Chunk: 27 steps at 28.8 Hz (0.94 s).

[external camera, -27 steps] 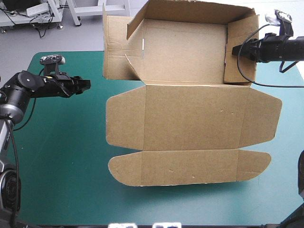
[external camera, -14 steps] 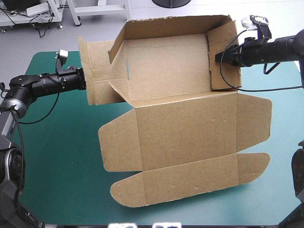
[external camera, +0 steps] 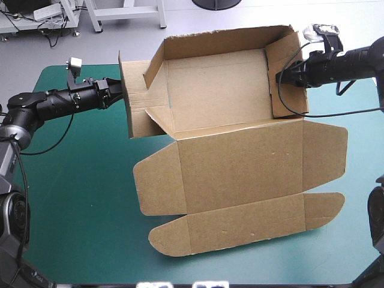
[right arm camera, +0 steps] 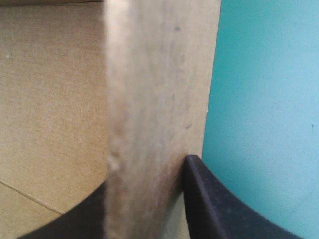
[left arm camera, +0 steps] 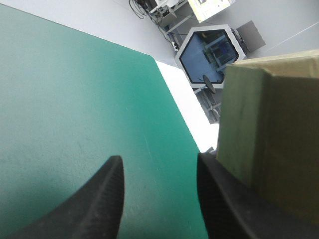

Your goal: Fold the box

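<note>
A: Two grippers at the box [external camera: 240, 162]: status?
B: Right gripper [external camera: 281, 78] clamps the raised right wall. Left gripper [external camera: 117, 90] is spread, just beside the left flap [external camera: 135, 111]. The box is held up off the table [external camera: 72, 198] at its far end, lid flat.
A: Handling?
B: Light, stiff board; it likely bends only at the scores. Grip wall edges near corners.

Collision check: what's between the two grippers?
Only the box, its raised walls spanning from left gripper to right gripper; the high view shows it.
</note>
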Motion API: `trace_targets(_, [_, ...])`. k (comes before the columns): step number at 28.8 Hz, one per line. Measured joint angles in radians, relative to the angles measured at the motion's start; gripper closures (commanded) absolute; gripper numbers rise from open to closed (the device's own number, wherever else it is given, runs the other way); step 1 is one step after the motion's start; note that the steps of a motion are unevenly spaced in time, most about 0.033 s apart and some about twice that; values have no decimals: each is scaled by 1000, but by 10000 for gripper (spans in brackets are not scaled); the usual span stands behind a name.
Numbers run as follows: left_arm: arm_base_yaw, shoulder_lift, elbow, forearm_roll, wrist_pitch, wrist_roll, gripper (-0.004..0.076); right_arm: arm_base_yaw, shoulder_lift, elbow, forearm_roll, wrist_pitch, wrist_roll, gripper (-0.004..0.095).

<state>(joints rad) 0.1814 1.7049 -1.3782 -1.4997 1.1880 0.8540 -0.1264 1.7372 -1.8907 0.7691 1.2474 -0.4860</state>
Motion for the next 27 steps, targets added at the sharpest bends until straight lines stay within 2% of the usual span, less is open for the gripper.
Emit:
trace_targets(6, [-63,-18,0,50,5,0,392,18,27,0,0,0,-4,925])
trace_targets(12, [-132,-19,0,66,5,0,295,18,41,0,-8,-20,-4,925])
trace_targets(16, [-149,-31,0,69,7,0,274,20,41,0,-15,-53,-4,925])
trace_targets(27, [-161,-50,0,65,10,0,241,129,45,0,-134,-134,35,925])
